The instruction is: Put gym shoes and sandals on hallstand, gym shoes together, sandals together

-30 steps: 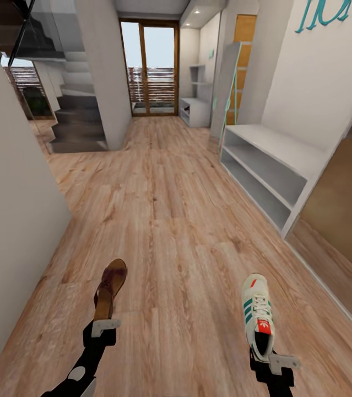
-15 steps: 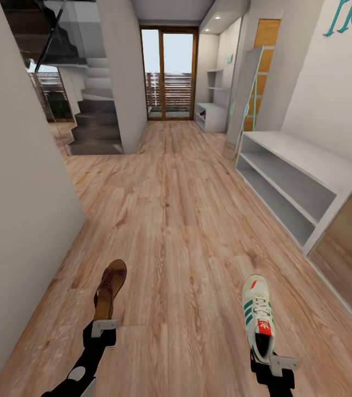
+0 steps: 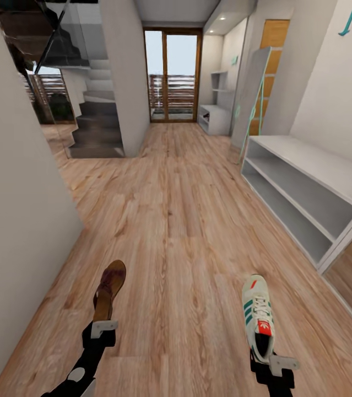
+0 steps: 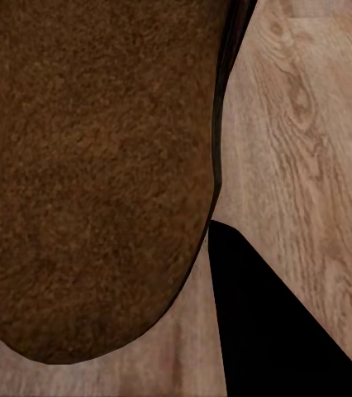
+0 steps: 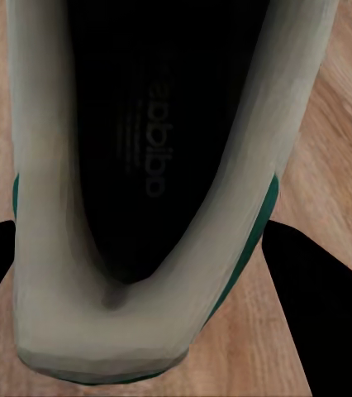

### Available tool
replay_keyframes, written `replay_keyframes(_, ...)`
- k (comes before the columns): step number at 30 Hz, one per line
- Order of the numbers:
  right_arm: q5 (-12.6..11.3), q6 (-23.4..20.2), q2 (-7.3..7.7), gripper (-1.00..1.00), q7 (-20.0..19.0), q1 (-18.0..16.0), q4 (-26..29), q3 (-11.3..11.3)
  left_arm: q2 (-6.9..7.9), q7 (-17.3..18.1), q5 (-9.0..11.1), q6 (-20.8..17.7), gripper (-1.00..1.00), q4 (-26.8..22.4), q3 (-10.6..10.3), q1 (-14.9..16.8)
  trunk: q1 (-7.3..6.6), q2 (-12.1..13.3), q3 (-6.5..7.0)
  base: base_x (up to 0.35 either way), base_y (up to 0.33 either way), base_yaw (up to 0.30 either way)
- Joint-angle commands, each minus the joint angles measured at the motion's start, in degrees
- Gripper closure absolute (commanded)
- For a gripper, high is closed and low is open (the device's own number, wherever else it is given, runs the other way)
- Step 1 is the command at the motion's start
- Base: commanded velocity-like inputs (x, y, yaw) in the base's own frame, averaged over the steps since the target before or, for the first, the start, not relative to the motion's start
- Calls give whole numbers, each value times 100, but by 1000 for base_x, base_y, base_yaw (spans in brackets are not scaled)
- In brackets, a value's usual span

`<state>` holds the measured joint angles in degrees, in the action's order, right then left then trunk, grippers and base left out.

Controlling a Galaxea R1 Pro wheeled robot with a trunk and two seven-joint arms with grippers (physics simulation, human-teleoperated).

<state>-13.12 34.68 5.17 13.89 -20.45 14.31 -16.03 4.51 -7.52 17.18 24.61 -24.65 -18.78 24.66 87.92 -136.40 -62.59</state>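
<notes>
Down at 7 o'clock in head view, left gripper [image 3: 104,326] carried a sandal [image 3: 109,290]; right gripper [image 3: 275,361] at 5 clamped a gym shoe [image 3: 258,316] by the heel, likely for transport to the hallstand [image 3: 308,184] at 2. Left wrist: sandal sole [image 4: 93,174] over corridor floor [image 4: 308,165]. Right wrist: shoe's heel opening [image 5: 151,165] pinched between fingers.

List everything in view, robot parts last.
sandal: one, brown, held out over the floor in the left hand.
gym shoe: one, cream with green stripes, gripped at the heel by the right hand.
hallstand: one, pale grey, along the right wall.
corridor floor: light-brown planks.
staircase: one, dark grey, far left.
glass door: one, wood-framed, corridor's end.
left hand: black, shut on the sandal.
right hand: black, shut on the gym shoe.
</notes>
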Motion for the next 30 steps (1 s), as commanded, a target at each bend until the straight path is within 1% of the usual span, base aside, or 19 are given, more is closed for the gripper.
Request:
replay_keyframes(1,-45,14,3,100,30,-2,3,-50,6,-47,4,15,100,-1,-47,4,2,-2,-5,339,0,0)
replay_keyframes(5,-50,19,9,100,34,-3,2,-42,9,-51,5,31,100,-53,-38,-1,2,-2,-4,339,0,0)
replay_keyframes(12,-56,27,-14,100,45,-3,12,-45,-11,-48,1,35,100,-6,-43,-4,2,-2,-2,340,0,0)
replay_keyframes(25,-59,28,-4,100,53,-2,8,-37,-63,-39,5,35,100,-23,-32,-6,2,-2,98,339,0,0)
replay_keyframes(30,-67,22,-19,100,62,-3,23,-14,-63,-47,5,35,100,-35,-30,-5,2,-2,110,339,0,0)
